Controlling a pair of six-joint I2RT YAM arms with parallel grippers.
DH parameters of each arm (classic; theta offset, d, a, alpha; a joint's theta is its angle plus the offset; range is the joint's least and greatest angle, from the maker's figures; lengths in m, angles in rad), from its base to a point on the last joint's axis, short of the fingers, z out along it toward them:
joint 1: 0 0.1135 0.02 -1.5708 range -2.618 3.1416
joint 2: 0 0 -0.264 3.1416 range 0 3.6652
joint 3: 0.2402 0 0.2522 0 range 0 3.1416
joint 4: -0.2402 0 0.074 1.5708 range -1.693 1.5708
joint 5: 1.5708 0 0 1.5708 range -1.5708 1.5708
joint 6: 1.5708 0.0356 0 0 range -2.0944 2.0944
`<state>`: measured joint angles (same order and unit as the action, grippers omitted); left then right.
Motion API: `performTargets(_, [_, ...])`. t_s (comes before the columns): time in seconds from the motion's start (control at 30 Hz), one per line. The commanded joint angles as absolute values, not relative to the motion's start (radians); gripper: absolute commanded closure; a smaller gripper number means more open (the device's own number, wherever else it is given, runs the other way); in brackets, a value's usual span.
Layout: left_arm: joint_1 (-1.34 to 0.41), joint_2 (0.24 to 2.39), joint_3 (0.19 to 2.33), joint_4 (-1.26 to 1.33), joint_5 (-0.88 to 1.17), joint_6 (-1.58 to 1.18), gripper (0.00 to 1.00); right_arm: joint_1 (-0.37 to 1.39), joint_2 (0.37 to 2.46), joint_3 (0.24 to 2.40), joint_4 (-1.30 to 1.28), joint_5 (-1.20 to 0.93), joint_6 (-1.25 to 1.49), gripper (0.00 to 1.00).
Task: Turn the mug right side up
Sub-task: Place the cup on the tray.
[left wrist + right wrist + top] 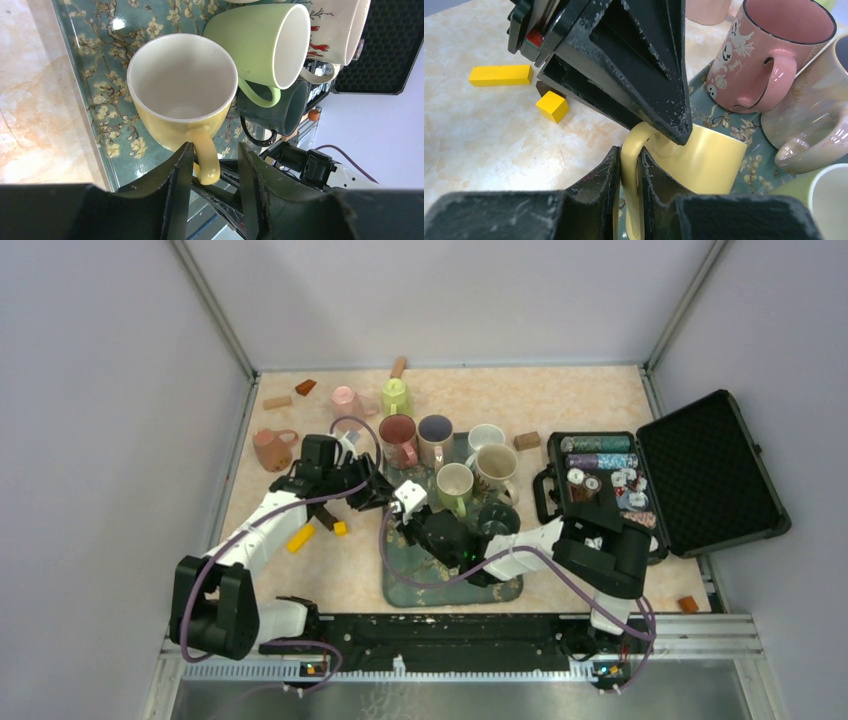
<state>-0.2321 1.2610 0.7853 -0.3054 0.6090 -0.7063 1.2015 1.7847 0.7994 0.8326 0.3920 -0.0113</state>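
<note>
Right wrist view: my right gripper [629, 167] is clamped on the handle [631, 142] of the yellow mug [711, 160], low in the centre of the frame. The mug's body sits just right of my fingers, over the flowered tray [721, 122]. My left gripper [215, 150] stands parted astride the same handle at the bottom centre of the left wrist view, one finger against it and the other clear. The mug's open mouth fills the middle of that frame.

Open poker-chip case [705, 475], yellow block [500, 75]
</note>
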Motion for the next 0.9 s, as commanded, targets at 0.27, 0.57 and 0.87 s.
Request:
performTargets(0.27, [-0.264,1.275,0.773,-0.305,0.602,-0.668,0.76,1.210,1.790,0.864,0.880,0.388,-0.029,1.00])
performTargets(0.57, [-0.264,1.263,0.790,-0.314,0.569,-0.636,1.00,1.210,1.771,0.880,0.790,0.381,0.034,0.85])
performTargets(0.87, [-0.272,1.231,0.822,-0.312,0.514,-0.589,1.00,1.209,1.696,0.863,0.674,0.343,0.119,0.56])
